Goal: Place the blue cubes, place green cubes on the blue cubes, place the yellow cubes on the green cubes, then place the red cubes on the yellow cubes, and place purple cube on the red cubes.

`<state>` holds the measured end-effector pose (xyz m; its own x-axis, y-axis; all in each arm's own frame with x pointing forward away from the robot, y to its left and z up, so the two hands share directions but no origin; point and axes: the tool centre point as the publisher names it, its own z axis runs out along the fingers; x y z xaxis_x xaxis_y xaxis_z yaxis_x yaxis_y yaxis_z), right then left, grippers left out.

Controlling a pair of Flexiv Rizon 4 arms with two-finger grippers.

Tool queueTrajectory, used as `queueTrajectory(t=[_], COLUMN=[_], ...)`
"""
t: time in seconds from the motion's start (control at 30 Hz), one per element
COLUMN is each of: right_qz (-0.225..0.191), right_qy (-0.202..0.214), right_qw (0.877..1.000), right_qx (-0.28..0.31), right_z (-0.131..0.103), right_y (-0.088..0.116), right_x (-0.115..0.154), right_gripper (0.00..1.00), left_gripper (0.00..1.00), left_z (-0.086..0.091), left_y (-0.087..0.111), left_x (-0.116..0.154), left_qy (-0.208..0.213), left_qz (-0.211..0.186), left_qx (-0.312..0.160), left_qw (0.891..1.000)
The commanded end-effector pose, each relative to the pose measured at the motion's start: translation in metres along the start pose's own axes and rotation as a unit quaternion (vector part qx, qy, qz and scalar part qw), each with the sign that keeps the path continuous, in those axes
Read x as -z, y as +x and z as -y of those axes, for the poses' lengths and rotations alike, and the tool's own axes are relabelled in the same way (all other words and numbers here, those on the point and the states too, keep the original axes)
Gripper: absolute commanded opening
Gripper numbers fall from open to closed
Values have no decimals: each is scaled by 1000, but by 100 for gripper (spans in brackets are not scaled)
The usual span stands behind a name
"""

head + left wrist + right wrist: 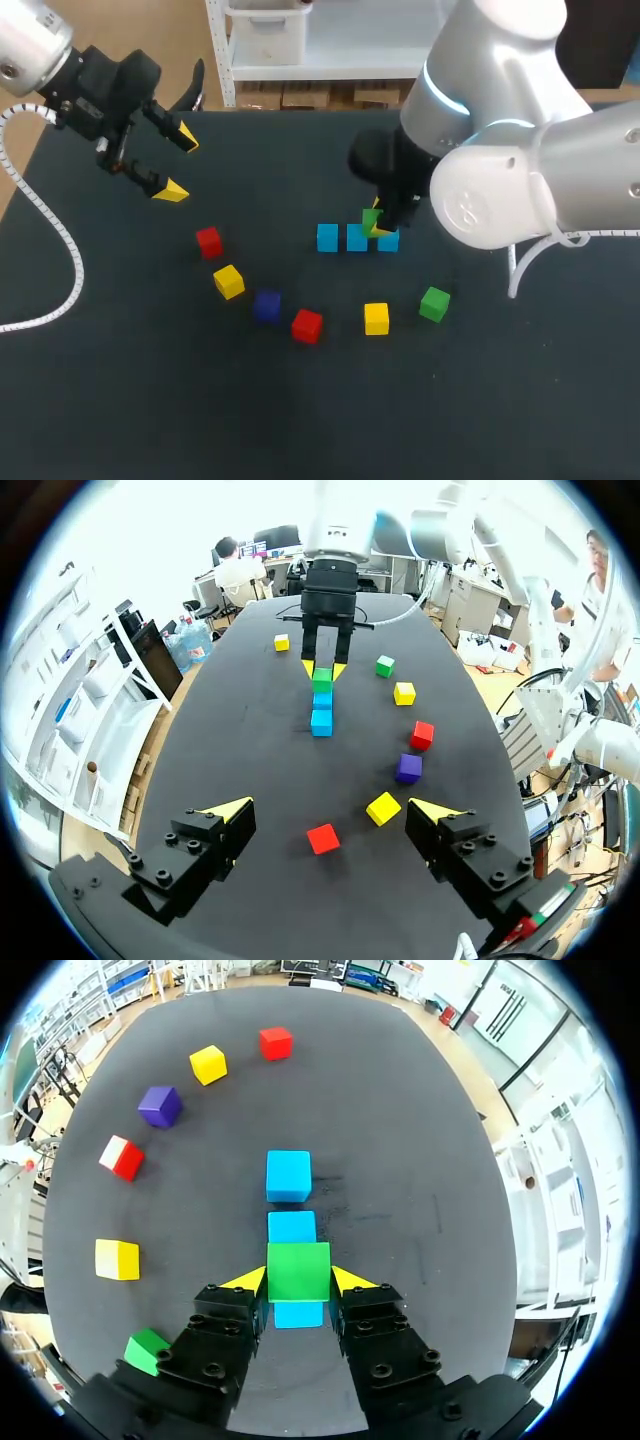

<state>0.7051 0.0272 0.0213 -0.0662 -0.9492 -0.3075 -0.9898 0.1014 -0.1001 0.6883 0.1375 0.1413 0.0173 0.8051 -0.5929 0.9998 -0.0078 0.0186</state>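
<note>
Holding a green cube [298,1270], the right gripper [298,1280] hangs over the blue cubes [356,238] mid-table.
Six loose cubes [307,325] arc toward the near edge; the left gripper [178,164] gapes wide near the far-left corner.

Matt dark table [300,420], smooth cubes [376,318]

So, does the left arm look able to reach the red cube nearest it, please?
Probably yes: the left gripper is open and empty, hovering near the red cube, which stands apart from the yellow cube, with nothing between gripper and cube.
</note>
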Motion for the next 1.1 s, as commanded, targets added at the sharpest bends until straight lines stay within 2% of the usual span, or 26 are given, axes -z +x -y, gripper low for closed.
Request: queueTrajectory(t=[0.03, 0.13, 0.2, 0.27, 0.4, 0.5, 0.93, 1.1], right_qz=[0, 0, 0, 1, 1, 2, -10, -9], right_qy=[-4, -3, -4, -3, -3, -4, 13, 18], right_qw=[1000, 1000, 1000, 1000, 1000, 1000, 1000, 1000], right_qx=[1, 0, 1, 1, 1, 0, -5, -2], right_z=[2, 2, 3, 3, 3, 3, 11, 17], right_y=[0, 0, -1, -1, -1, -1, 8, 5], right_x=[-1, -1, -1, -1, -1, -1, 6, 8], right_gripper=[35, 36, 45, 49, 84, 100, 100, 100], left_gripper=[100, 100, 100, 100, 100, 100, 100, 100], left_z=[0, 0, 0, 0, 0, 0, 0, 0], left_y=[1, 1, 1, 1, 1, 1, 1, 1], left_x=[0, 0, 0, 0, 0, 0, 0, 0], left_qy=[0, 0, 0, 0, 0, 0, 0, 0], left_qz=[1, 1, 1, 1, 1, 1, 1, 1], left_qx=[-2, -2, -2, -2, -2, -2, -2, -2], left_qw=[1000, 1000, 1000, 1000, 1000, 1000, 1000, 1000])
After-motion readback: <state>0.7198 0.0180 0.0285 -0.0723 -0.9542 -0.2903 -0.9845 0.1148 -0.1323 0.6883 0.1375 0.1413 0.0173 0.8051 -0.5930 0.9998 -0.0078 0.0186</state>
